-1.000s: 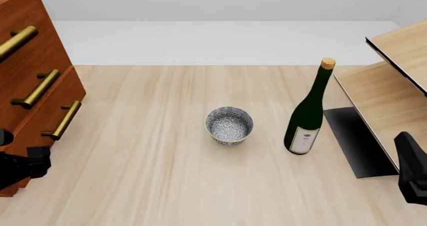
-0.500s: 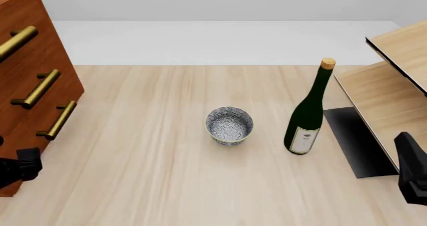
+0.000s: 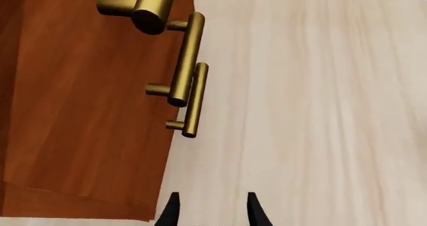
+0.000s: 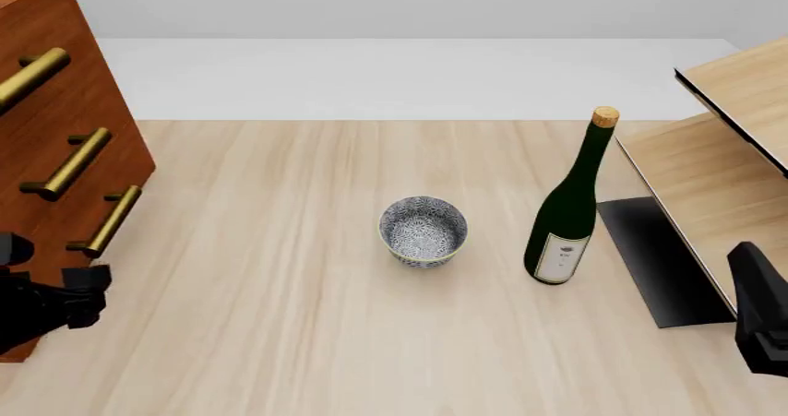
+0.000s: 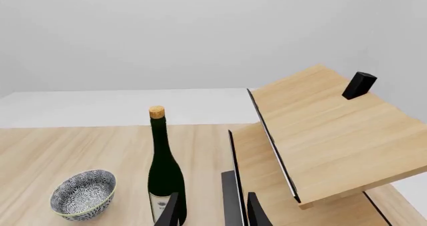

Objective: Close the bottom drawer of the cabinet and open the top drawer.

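The reddish-brown cabinet (image 4: 87, 93) stands at the far left, its three brass handles facing the table. The bottom drawer (image 4: 62, 231) sits flush with the face, its handle (image 4: 111, 219) lowest. The top drawer (image 4: 50, 29) is also in, with its handle (image 4: 33, 73) uppermost. My left gripper (image 4: 89, 298) is low beside the cabinet's near corner, open and empty. In the left wrist view the gripper (image 3: 210, 213) is open, apart from the bottom drawer's handle (image 3: 195, 100) and the top drawer's handle (image 3: 150, 5). My right gripper (image 4: 758, 310) stays at the right edge, shown open (image 5: 213, 213) in its wrist view.
A patterned bowl (image 4: 423, 231) stands mid-table, and a green bottle (image 4: 569, 218) stands upright to its right. A pale wood shelf unit (image 4: 726, 158) with a black base (image 4: 652, 259) fills the right side. The right wrist view shows the bottle (image 5: 165, 171), bowl (image 5: 83, 194) and shelf (image 5: 333, 131).
The bottom drawer's front slid in flush with the cabinet face. My left gripper drew back to the left, then came right again. The right arm has not moved.
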Robot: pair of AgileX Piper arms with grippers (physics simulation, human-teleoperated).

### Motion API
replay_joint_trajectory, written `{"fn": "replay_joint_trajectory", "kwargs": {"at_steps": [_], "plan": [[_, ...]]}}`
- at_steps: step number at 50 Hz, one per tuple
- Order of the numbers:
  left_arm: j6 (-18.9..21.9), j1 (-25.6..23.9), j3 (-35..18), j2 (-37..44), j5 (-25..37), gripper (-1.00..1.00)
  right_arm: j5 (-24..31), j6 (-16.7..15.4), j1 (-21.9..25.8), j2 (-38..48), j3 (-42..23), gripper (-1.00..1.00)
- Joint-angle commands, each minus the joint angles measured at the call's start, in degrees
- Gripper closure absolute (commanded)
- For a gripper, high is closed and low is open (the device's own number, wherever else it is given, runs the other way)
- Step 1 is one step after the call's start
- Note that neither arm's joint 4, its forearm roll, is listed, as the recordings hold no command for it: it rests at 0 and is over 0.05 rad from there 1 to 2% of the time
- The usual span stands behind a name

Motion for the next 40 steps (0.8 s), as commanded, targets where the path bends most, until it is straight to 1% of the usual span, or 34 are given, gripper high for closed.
{"fn": "replay_joint_trajectory", "kwargs": {"at_steps": [1,4,5,6,8,9,13,18,19,21,22,24,25,26,28,29,31,33,34,35,36,37,39,40], "plan": [[-4.7,-8.1,-2.4,0.3,4.2,-1.0,0.0,0.2,-0.1,0.0,0.0,-1.0],[-4.7,-9.6,-3.8,-1.2,6.2,-1.0,-0.3,0.3,-0.2,0.3,-0.1,-1.0],[-5.3,-11.9,-4.5,-0.2,6.1,-1.0,-0.3,0.3,-0.2,0.3,-0.1,-1.0],[-5.0,-12.3,-4.7,-0.3,6.3,-1.0,-0.2,0.3,-0.2,0.2,-0.1,-1.0],[-3.7,-12.6,-5.2,-2.0,7.1,-1.0,-0.2,0.3,-0.1,0.2,-0.1,-1.0],[-1.8,-13.5,-5.8,-3.1,7.4,-1.0,-0.1,0.3,-0.1,0.1,-0.1,-1.0],[1.2,-14.9,-7.3,-5.7,8.8,-1.0,-0.2,0.4,-0.2,0.2,-0.1,-1.0],[7.1,-17.0,-8.8,-10.4,10.3,-1.0,0.2,0.3,-0.3,-0.2,-0.1,-1.0],[9.2,-17.1,-9.0,-12.2,10.8,-1.0,0.3,0.3,-0.3,-0.3,0.0,-1.0],[11.4,-17.6,-9.4,-13.8,10.9,-1.0,0.3,0.3,-0.3,-0.3,0.0,-1.0],[13.4,-17.8,-9.7,-15.3,11.2,-1.0,0.4,0.4,-0.3,-0.4,-0.1,-1.0],[16.0,-18.8,-10.3,-16.6,11.4,-1.0,0.4,0.3,-0.3,-0.4,-0.1,-1.0],[16.5,-18.6,-10.4,-17.0,11.6,-1.0,0.2,0.3,-0.3,-0.3,0.0,-1.0],[19.9,-19.1,-10.7,-17.7,11.2,-1.0,0.0,0.3,-0.3,-0.1,0.0,-1.0],[21.0,-18.0,-11.6,-19.3,12.2,-1.0,-0.2,0.3,-0.3,0.1,0.0,-1.0],[23.0,-18.5,-12.3,-19.5,12.1,-1.0,-0.2,0.3,-0.3,0.1,0.0,-1.0],[25.6,-18.9,-13.1,-20.3,12.2,-1.0,-0.4,0.3,-0.3,0.3,0.0,-1.0],[26.5,-20.3,-13.7,-19.3,11.9,-1.0,-0.6,0.3,-0.3,0.5,0.0,-1.0],[27.7,-20.4,-13.7,-19.9,11.7,-1.0,-0.6,0.3,-0.3,0.5,0.0,-1.0],[30.0,-20.7,-13.7,-20.4,11.3,-1.0,-0.7,0.3,-0.3,0.6,0.0,-1.0],[31.2,-20.8,-13.5,-20.7,11.1,-1.0,-0.7,0.3,-0.3,0.6,0.0,-1.0],[33.6,-22.1,-13.4,-20.5,9.8,-1.0,-0.6,0.3,-0.3,0.6,0.0,-1.0],[33.9,-22.5,-13.9,-19.8,9.8,-1.0,-0.6,0.3,-0.3,0.5,0.0,-1.0],[34.6,-23.7,-14.8,-18.9,9.7,-1.0,-0.6,0.3,-0.3,0.5,0.0,-1.0]]}}
